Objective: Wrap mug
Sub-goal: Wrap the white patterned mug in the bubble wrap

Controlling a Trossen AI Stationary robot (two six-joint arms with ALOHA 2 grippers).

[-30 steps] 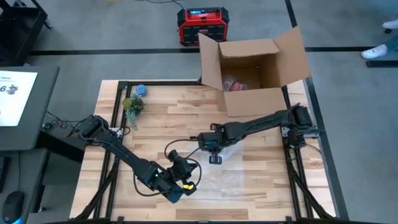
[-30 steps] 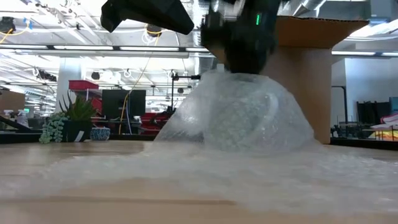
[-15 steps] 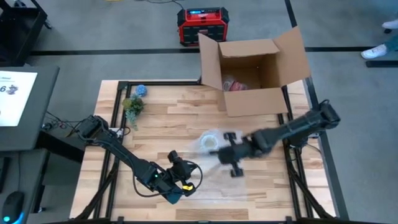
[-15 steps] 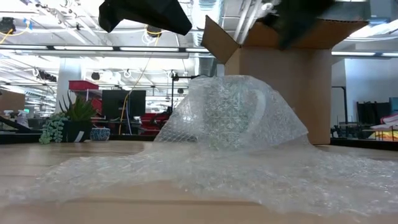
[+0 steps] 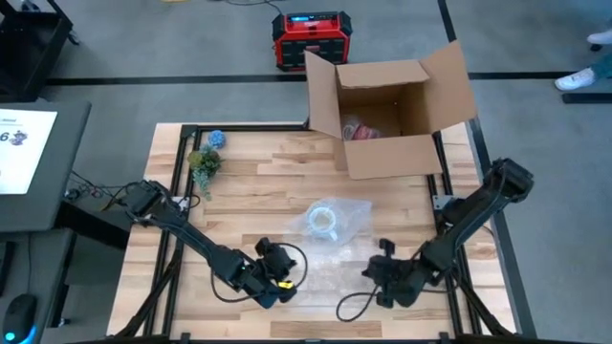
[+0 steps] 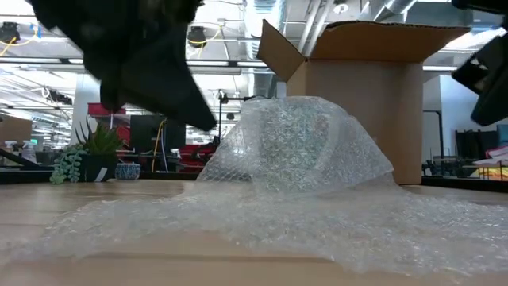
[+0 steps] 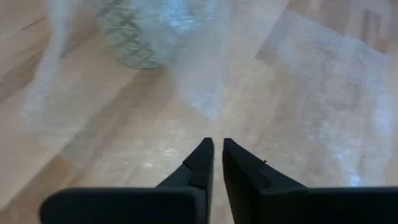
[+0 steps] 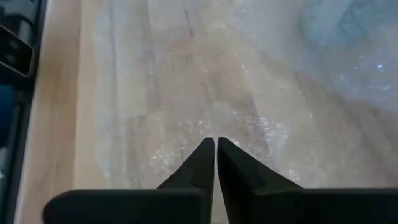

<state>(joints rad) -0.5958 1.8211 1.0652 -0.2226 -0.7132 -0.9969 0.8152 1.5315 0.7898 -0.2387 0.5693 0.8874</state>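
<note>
Digit "6" on white sheet (image 5: 24, 148), far left.

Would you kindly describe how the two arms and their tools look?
Both arms are dark, slender and jointed, with black cables looping along them. The left tool has a small yellow marking and blue trim near its wrist; the right tool is plain black. Each ends in two tapered black fingers.

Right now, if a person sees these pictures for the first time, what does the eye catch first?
First, the mug at the middle of the table, half covered by a crumpled sheet of bubble wrap that spreads toward the front edge. Next, the big open cardboard box at the far right corner. Both grippers sit low at the front, fingers shut and empty: the left gripper and the right gripper.
</note>
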